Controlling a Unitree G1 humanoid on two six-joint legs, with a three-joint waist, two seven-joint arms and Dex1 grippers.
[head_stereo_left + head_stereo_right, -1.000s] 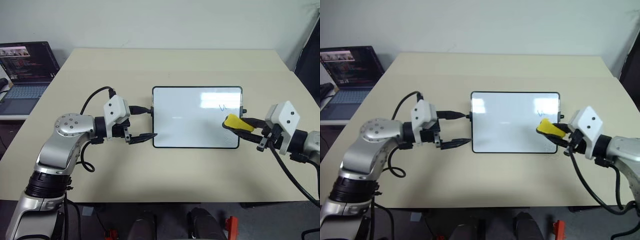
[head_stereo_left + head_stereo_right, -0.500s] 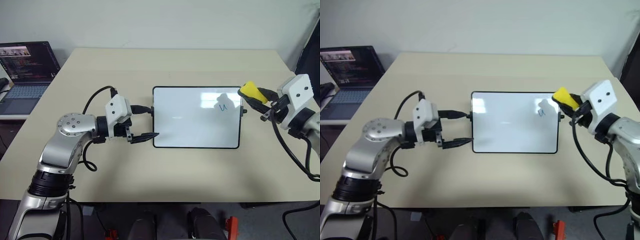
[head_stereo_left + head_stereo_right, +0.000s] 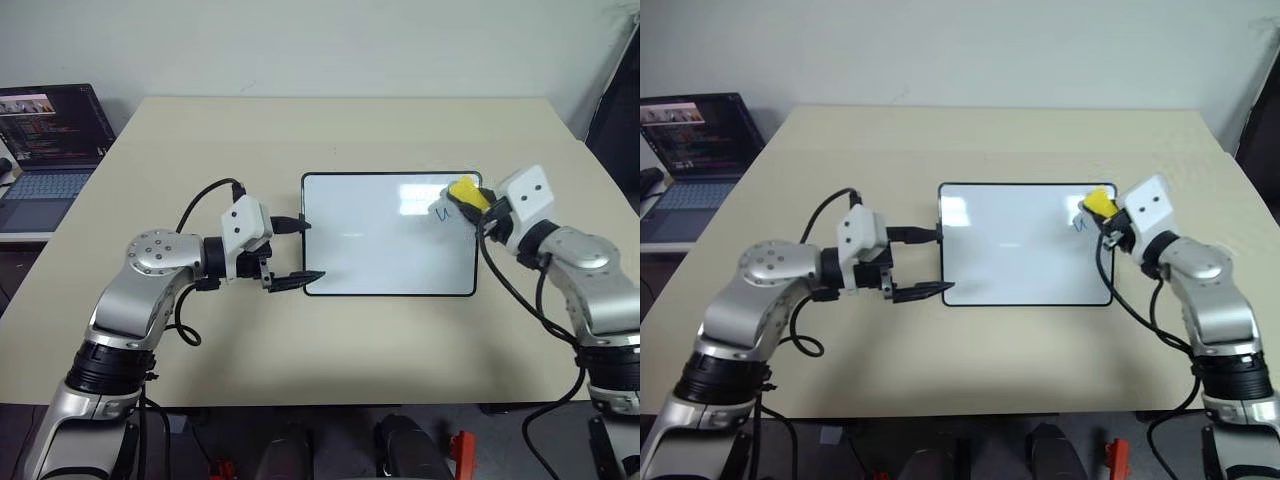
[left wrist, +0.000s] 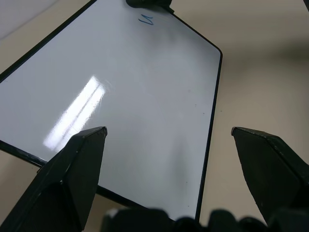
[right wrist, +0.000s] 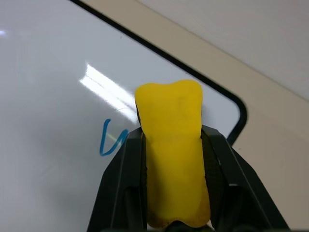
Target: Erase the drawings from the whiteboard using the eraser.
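The right end effector [image 5: 171, 193] pinches the eraser [image 5: 173, 145] beside the unerased squiggle [image 5: 112, 140] on the whiteboard [image 3: 380, 250], while the left end effector [image 3: 296, 250] stays spread at its edge.

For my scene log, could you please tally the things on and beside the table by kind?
Whiteboard: 1
Eraser, yellow, held in the right pincer: 1
Drawing, a blue squiggle: 1
Laptop beside the table: 1
Total: 4

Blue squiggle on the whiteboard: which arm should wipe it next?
Right. The right gripper is shut on the yellow eraser beside the blue squiggle; the left gripper stands open at the whiteboard's opposite edge.
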